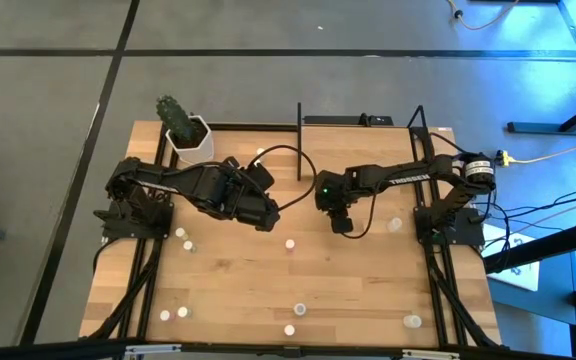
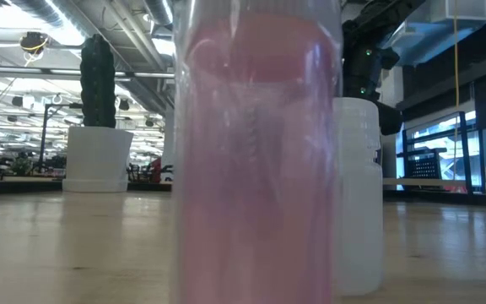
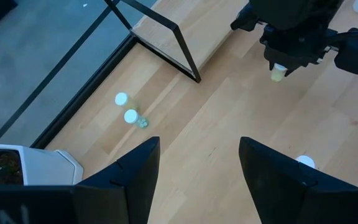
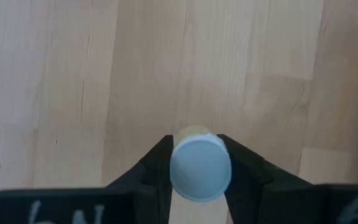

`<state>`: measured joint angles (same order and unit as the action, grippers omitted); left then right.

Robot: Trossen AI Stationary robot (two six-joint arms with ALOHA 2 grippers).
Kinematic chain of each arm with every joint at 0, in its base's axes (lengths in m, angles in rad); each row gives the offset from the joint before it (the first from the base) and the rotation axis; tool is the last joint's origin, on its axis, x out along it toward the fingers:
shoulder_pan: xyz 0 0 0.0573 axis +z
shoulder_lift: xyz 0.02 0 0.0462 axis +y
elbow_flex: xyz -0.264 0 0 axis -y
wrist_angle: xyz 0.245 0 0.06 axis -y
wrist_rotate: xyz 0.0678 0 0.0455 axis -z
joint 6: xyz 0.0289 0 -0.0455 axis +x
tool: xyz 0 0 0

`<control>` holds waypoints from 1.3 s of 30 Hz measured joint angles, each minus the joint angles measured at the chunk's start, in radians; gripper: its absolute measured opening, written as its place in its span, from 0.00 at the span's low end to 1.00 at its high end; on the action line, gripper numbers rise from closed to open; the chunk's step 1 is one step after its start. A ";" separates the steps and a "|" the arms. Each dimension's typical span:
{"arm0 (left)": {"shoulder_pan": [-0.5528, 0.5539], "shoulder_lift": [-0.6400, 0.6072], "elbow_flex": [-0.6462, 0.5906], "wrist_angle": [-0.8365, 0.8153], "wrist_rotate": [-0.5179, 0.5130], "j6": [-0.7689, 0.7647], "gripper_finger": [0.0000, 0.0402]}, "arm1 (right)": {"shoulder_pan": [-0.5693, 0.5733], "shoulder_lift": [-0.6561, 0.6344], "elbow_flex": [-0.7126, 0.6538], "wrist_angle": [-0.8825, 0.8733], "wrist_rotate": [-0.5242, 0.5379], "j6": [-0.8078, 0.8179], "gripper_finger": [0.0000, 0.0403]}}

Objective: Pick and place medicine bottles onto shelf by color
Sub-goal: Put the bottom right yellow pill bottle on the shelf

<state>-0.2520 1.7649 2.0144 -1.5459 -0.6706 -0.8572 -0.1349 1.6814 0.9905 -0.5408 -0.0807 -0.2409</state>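
The right gripper [image 4: 199, 163] points straight down at the worktop [image 1: 368, 290] and has a small medicine bottle [image 4: 200, 169] between its two fingers [image 4: 156, 163]. In the right wrist view both fingers lie against the sides of the round pale cap, so the gripper is pinching the bottle and not only standing around it. The bottle is upright: its long axis runs along the gripper's line of sight, and only the cap is seen from above. In the left wrist view the same bottle shows as a pale yellowish piece under the right gripper's tip, very near the wood; I cannot tell if it already left the surface.

The shelf [image 1: 358, 122] lies beyond this gripper, toward the far edge of the worktop, and the right arm is nearer to it than the left arm. I judge that the coming move is to lift the bottle and carry it up and away to the shelf board, keeping it vertical.

The left gripper [image 3: 199, 171] waits to the side with its fingers partly open and nothing between them. Two more bottles [image 3: 130, 116] with white caps stand just ahead of it, near the plant pot [image 3: 33, 165].
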 joint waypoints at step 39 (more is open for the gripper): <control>0.022 0.000 0.000 0.035 0.003 0.003 0.53 | -0.556 -0.417 0.048 -0.312 0.150 0.451 0.30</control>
<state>-0.2296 1.7653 2.0144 -1.5114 -0.6674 -0.8540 -0.6908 1.2647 1.0389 -0.8526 0.0689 0.2098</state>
